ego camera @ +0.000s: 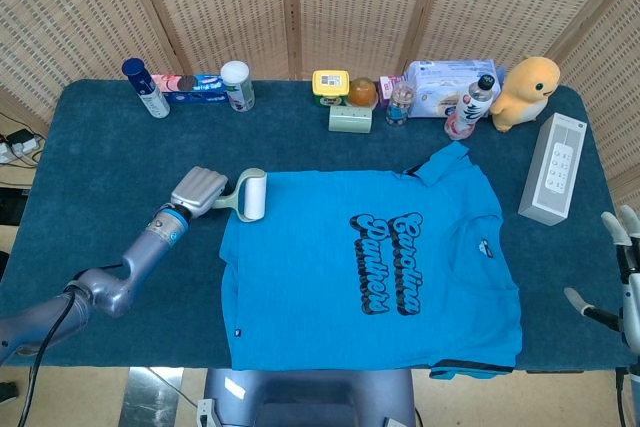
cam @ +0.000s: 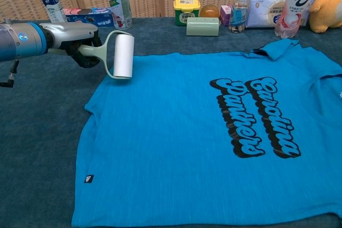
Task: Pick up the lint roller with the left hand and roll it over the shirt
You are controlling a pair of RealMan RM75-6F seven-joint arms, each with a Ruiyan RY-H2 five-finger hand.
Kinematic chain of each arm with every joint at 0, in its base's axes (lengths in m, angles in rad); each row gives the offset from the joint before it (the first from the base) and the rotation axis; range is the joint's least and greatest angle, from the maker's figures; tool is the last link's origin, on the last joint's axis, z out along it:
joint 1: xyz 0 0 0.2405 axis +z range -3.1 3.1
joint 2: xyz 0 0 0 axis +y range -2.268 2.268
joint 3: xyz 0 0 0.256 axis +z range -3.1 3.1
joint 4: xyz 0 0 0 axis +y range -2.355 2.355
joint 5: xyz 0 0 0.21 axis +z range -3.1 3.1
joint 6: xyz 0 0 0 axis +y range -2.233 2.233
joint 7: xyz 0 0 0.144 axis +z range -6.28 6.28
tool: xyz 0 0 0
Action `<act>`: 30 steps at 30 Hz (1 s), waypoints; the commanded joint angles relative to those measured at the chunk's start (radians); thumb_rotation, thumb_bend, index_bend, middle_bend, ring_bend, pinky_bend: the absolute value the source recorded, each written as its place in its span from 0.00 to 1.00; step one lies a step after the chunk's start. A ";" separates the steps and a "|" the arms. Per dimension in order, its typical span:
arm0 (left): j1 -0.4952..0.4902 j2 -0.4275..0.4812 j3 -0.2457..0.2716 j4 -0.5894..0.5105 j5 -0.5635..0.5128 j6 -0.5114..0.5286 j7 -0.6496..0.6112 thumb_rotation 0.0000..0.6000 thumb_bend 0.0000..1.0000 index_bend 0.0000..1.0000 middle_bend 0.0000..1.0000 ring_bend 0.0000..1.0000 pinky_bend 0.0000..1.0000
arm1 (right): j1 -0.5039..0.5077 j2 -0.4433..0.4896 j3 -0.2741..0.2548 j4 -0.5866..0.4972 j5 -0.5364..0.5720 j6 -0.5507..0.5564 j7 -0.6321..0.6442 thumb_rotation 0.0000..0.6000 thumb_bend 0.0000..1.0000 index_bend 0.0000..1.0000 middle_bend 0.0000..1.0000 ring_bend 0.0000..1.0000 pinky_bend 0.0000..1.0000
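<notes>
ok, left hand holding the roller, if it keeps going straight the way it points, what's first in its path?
Probably the blue printed t-shirt. The left hand points toward the robot's right, its pale green-handled white lint roller already at the shirt's hem corner. Whether the roller touches the cloth is unclear.

bright, even light; sharp focus
</notes>
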 commanded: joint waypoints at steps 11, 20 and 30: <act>-0.115 0.147 -0.055 -0.178 -0.465 -0.263 -0.033 1.00 0.75 0.95 1.00 0.96 1.00 | 0.003 0.000 0.001 0.001 0.006 -0.009 0.000 1.00 0.00 0.06 0.00 0.00 0.00; -0.275 0.194 0.014 -0.137 -0.472 -0.568 -0.064 1.00 0.77 0.96 1.00 0.97 1.00 | 0.010 -0.002 0.004 0.008 0.020 -0.025 0.004 1.00 0.00 0.06 0.00 0.00 0.00; -0.413 0.129 0.100 -0.051 -0.477 -0.707 -0.212 1.00 0.78 0.96 1.00 0.97 1.00 | 0.016 0.003 0.006 0.016 0.036 -0.047 0.029 1.00 0.00 0.06 0.00 0.00 0.00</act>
